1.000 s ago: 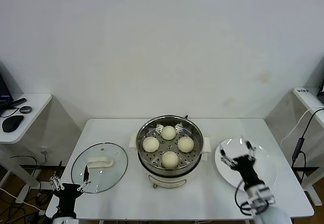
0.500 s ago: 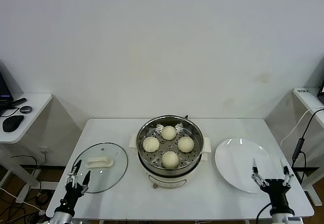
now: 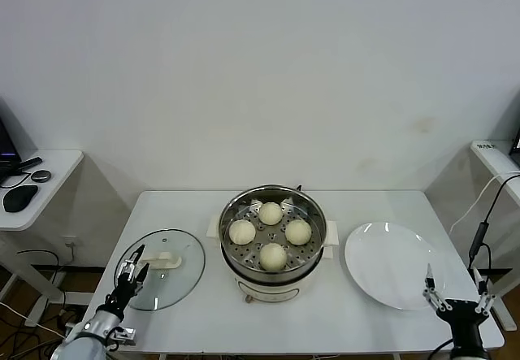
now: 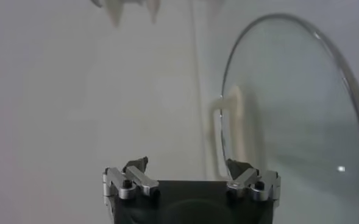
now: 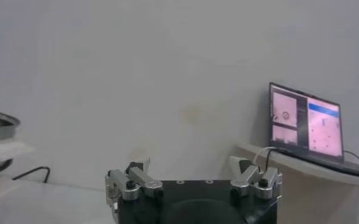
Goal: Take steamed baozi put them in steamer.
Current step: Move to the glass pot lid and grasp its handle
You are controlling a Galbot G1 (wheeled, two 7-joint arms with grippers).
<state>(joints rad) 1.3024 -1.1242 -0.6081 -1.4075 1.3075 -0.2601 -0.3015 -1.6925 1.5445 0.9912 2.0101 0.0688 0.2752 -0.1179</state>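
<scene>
Four small cream-white steamed baozi (image 3: pixel 270 233) seated on the perforated tray of the round shiny steel steamer (image 3: pixel 272 278), round white plate (image 3: pixel 394 265) bare, hence left gripper (image 3: pixel 130 266) low and right gripper (image 3: pixel 457 293) raised at the near table edge, jaws wide, holding nothing.

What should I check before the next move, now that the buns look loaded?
1. Four steamed baozi on the perforated tray of the steamer: ok.
2. White plate bare of buns: ok.
3. Glass lid flat on the table, left of the steamer, handle up: ok.
4. Left pincer open, empty, over the lid's near edge: ok.
5. Right pincer open, empty, raised by the table's right front corner: ok.
6. Lid on steamer: not ok.
</scene>
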